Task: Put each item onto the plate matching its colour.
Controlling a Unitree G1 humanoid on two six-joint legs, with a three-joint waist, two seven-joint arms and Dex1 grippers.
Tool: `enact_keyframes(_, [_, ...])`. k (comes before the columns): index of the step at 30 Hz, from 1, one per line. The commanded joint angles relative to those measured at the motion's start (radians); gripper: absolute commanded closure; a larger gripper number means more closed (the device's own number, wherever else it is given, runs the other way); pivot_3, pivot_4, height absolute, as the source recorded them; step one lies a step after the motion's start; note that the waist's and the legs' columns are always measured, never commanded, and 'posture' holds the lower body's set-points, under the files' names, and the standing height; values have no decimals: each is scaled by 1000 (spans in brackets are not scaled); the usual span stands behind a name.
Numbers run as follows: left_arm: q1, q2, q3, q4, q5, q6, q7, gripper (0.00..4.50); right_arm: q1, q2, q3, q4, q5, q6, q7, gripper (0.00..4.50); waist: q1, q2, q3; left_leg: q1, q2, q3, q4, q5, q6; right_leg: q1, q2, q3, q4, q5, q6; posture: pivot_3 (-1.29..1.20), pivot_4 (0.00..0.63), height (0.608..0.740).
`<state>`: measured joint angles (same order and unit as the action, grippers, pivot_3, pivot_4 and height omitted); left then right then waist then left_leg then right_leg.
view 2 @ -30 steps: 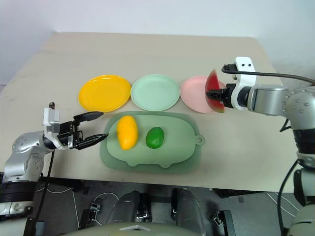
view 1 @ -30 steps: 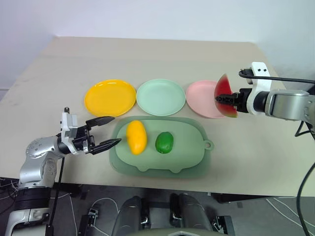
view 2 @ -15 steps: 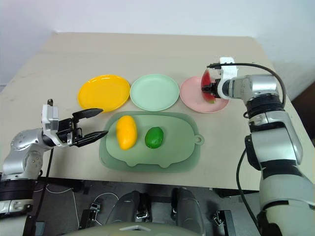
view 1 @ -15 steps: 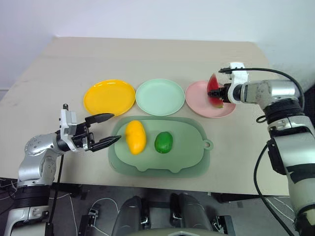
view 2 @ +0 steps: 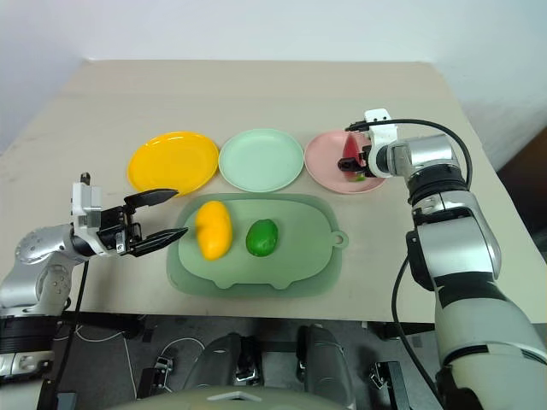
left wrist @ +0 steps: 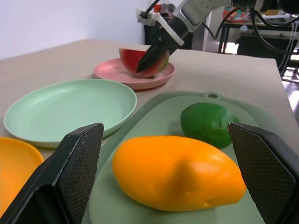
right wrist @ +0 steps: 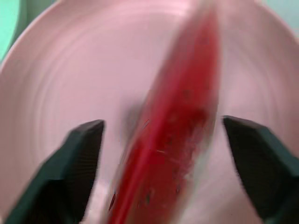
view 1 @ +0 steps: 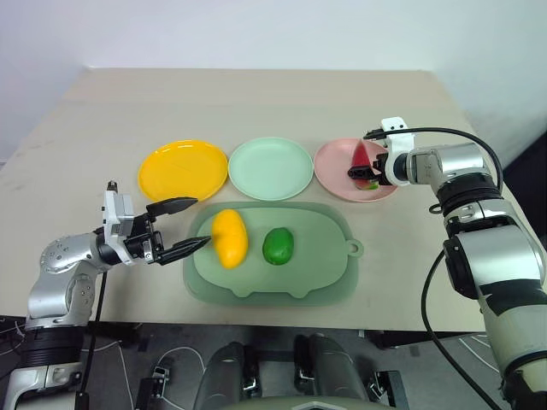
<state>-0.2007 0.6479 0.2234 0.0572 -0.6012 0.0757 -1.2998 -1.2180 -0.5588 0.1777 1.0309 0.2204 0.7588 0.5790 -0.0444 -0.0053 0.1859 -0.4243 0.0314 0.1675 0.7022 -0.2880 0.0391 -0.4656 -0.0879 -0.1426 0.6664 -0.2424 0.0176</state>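
Now I am logging the right gripper [right wrist: 161, 135] spreading wide, freeing the glossy red watermelon wedge [view 1: 363, 162] it was clamping moments ago: wedge delivered onto the shallow pink plate [view 1: 335, 175]. Left gripper [view 1: 178, 228] is hanging wide open, empty, beside the tray [view 1: 329, 278], which is carrying the smooth oval mango [view 1: 229, 238] and green fruit [view 1: 278, 246].

red watermelon wedge [view 1: 362, 162] on pink plate [view 1: 335, 162]; mango [view 1: 229, 238] and green fruit [view 1: 278, 245] lie apart from the plates.
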Motion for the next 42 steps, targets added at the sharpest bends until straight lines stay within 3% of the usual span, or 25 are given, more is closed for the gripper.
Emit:
enact_keyframes(1, [7, 17, 36, -40, -24, 2, 4, 0, -30, -16, -34, -67, -25, 3, 37, 15, 0, 0, 0, 0, 0, 0, 0, 0, 0, 0, 0, 0, 0, 0, 0, 0, 150, 696])
enact_keyframes(7, [29, 64, 62, -40, -41, 21, -31, 0, 16, -92, -61, -387, 7, 195, 129, 15, 0, 0, 0, -1, 0, 0, 0, 0, 0, -1, 0, 0, 0, 0, 0, 0, 150, 696])
enact_keyframes(11, [30, 92, 75, -30, -47, 31, -54, 0, 71, -154, -109, -716, 101, 456, 167, 15, 3, 0, 0, -1, 0, -1, 0, 0, 0, -2, -1, 0, 0, 0, 0, 0, 150, 696])
enact_keyframes(17, [31, 108, 79, -13, -42, 29, -75, 0, 132, -154, -192, -1112, 272, 794, 169, 15, 2, 0, 0, -1, 0, -2, -1, -1, -2, -2, -2, 0, -1, 1, -2, 0, 150, 696])
enact_keyframes(23, [23, 115, 78, 20, -31, 20, -93, 0, 218, -112, -201, -1416, 440, 849, 205, 15, 2, 0, 0, -1, 0, -2, -1, -1, -3, -2, -2, 0, -1, 1, -3, 0, 150, 696])
enact_keyframes(28, [9, 109, 65, 40, -20, 8, -97, 0, 319, -136, -123, -1503, 513, 732, 280, 15, 6, 0, 0, -1, 0, -2, -1, -1, -3, -2, -2, 0, -2, 1, -3, 0, 150, 696])
enact_keyframes(35, [-3, 104, 59, 50, -15, 1, -96, 0, 347, -121, 6, -1463, 489, 652, 258, 15, 2, 0, 0, -1, 0, -2, -1, -1, -3, -2, -2, 0, -2, 1, -3, 0, 150, 696])
enact_keyframes(42, [-8, 98, 55, 50, -14, 1, -93, 0, 352, -33, 129, -1371, 410, 580, 184, 15, 2, 0, 0, -1, 0, -2, -1, -1, -2, -2, -2, 0, -2, 1, -3, 0, 150, 696])
